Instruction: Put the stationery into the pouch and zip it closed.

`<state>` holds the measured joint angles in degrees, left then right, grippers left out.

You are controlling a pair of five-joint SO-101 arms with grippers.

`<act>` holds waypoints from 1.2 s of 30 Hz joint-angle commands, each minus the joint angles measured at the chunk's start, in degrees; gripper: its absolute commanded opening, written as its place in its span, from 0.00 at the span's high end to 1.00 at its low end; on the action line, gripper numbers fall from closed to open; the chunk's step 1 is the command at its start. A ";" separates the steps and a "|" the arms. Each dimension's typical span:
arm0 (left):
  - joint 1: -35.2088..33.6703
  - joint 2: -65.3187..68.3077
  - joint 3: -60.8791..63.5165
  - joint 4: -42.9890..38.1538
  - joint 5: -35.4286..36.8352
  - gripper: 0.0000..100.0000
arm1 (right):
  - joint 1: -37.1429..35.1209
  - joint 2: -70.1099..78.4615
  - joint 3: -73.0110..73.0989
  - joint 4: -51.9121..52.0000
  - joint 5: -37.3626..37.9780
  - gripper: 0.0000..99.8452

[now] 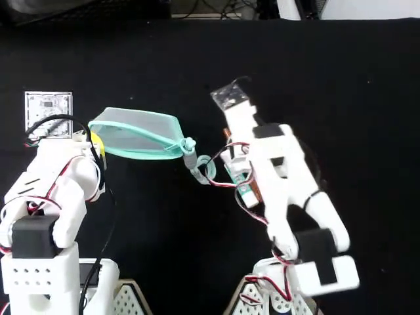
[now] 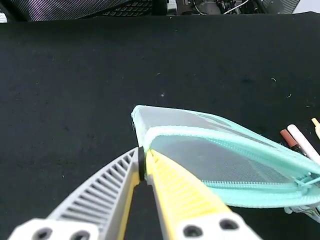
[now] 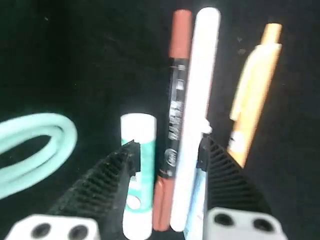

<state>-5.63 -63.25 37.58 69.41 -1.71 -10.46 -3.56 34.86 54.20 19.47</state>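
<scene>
pouch (image 2: 220, 160) in left end effector (image 2: 143, 156), pens (image 3: 177, 100) beside

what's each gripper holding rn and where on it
The left gripper is shut on the mint mesh pouch, pinching its end corner at the zipper rim. The right gripper is open astride the brown pen and holds nothing.

Bright even light, white arms (image 1: 289, 177) glaring (black table (image 1: 328, 79) swallows shadows).
</scene>
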 commanded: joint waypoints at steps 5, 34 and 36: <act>-0.13 0.35 -0.22 -0.79 -0.35 0.97 | -3.96 4.00 -1.98 -4.57 0.62 0.80; -0.13 0.35 -0.13 -0.88 -0.44 0.97 | -3.78 9.27 -6.02 -1.76 0.53 0.91; -0.13 0.35 -0.13 -0.79 -0.44 0.97 | -3.08 9.27 -6.02 -1.76 0.53 0.92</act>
<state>-5.63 -63.25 37.58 69.41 -1.71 -14.42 9.01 28.97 52.09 19.74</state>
